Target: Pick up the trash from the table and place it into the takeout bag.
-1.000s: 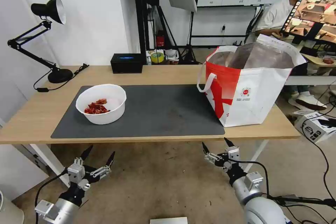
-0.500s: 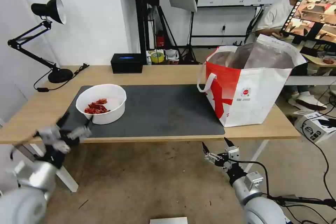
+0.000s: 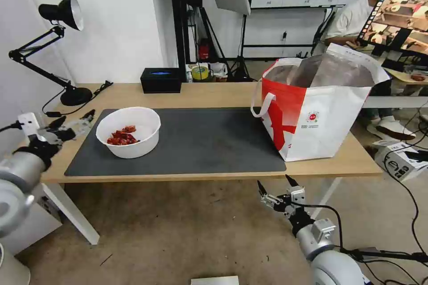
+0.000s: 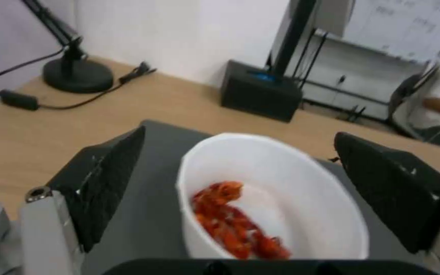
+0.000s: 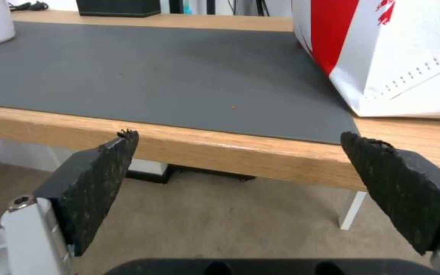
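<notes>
Bowl on mat, both grippers empty

Left gripper (image 3: 73,120) sits over the table's left end, just left of the white bowl (image 3: 129,132), fingers spread wide, holding nothing. From the left wrist the bowl (image 4: 273,198) lies between the two finger pads (image 4: 105,179), not touching either. Red scraps (image 3: 122,137) lie inside the bowl, which stands on the left part of the grey mat (image 3: 200,142). Bag (image 3: 318,107) stands upright at the table's (image 3: 214,91) right end, mouth open. Right gripper (image 3: 276,185) hangs below the table's near edge, wide open, empty.
</notes>
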{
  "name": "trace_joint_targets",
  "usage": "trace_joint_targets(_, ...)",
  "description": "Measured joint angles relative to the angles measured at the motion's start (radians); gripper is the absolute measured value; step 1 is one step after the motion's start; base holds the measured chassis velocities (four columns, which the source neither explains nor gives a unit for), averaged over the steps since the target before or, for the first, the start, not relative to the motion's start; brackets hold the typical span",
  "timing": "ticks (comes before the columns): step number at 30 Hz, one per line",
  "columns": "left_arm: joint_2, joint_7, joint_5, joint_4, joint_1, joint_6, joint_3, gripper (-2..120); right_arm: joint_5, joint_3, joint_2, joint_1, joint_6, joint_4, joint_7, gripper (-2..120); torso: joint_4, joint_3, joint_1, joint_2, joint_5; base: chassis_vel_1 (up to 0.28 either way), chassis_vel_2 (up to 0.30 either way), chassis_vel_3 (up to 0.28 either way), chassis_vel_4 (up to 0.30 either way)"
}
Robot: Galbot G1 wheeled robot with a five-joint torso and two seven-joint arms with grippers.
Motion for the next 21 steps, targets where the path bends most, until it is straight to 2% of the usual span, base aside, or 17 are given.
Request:
trace_joint_targets(2,0.03,-0.003,-0.009,0.04,-0.027,0.047,0.014,100,0.0,0.0,0.0,0.0,0.0,0.0,0.0,100,0.0003,0.0,0.0,0.0,0.0,0.0,0.0,0.0,0.0)
trace_joint_targets(3,0.03,-0.003,-0.009,0.04,-0.027,0.047,0.014,100,0.0,0.0,0.0,0.0,0.0,0.0,0.0,100,0.0003,0.0,0.0,0.0,0.0,0.0,0.0,0.0,0.0)
trace_joint_targets(4,0.049,0.006,-0.021,0.076,-0.06,0.076,0.045,100,0.0,0.0,0.0,0.0,0.0,0.0,0.0,100,0.0,0.0,0.0,0.0,0.0002,0.0,0.0,0.0,0.0)
trace_joint_targets(7,0.059,0.021,-0.037,0.107,-0.094,0.092,0.079,100,0.0,0.0,0.0,0.0,0.0,0.0,0.0,100,0.0,0.0,0.0,0.0,-0.0002,0.0,0.0,0.0,0.0)
trace_joint_targets(8,0.067,0.027,-0.053,0.138,-0.133,0.105,0.117,100,0.0,0.0,0.0,0.0,0.0,0.0,0.0,100,0.0001,0.0,0.0,0.0,0.0,0.0,0.0,0.0,0.0)
trace_joint_targets(9,0.067,0.027,-0.053,0.138,-0.133,0.105,0.117,100,0.0,0.0,0.0,0.0,0.0,0.0,0.0,100,0.0001,0.0,0.0,0.0,0.0,0.0,0.0,0.0,0.0)
trace_joint_targets(10,0.072,0.034,-0.077,0.181,-0.186,0.13,0.172,100,0.0,0.0,0.0,0.0,0.0,0.0,0.0,100,0.0,0.0,0.0,0.0,0.0,0.0,0.0,0.0,0.0)
trace_joint_targets(13,0.075,0.04,-0.098,0.217,-0.233,0.147,0.217,100,0.0,0.0,0.0,0.0,0.0,0.0,0.0,100,0.0,0.0,0.0,0.0,0.0,0.0,0.0,0.0,0.0)
trace_joint_targets(14,0.079,0.045,-0.113,0.252,-0.282,0.171,0.267,100,0.0,0.0,0.0,0.0,-0.001,0.0,0.0,100,0.0001,0.0,0.0,0.0,0.0001,0.0,0.0,0.0,0.0)
trace_joint_targets(15,0.079,0.045,-0.113,0.252,-0.282,0.171,0.267,100,0.0,0.0,0.0,0.0,-0.001,0.0,0.0,100,0.0001,0.0,0.0,0.0,0.0001,0.0,0.0,0.0,0.0)
trace_joint_targets(21,0.093,0.061,-0.112,0.331,-0.412,0.265,0.389,100,0.0,0.0,0.0,0.0,-0.001,0.0,0.0,100,0.0,0.0,0.0,0.0,0.0,0.0,0.0,0.0,0.0)
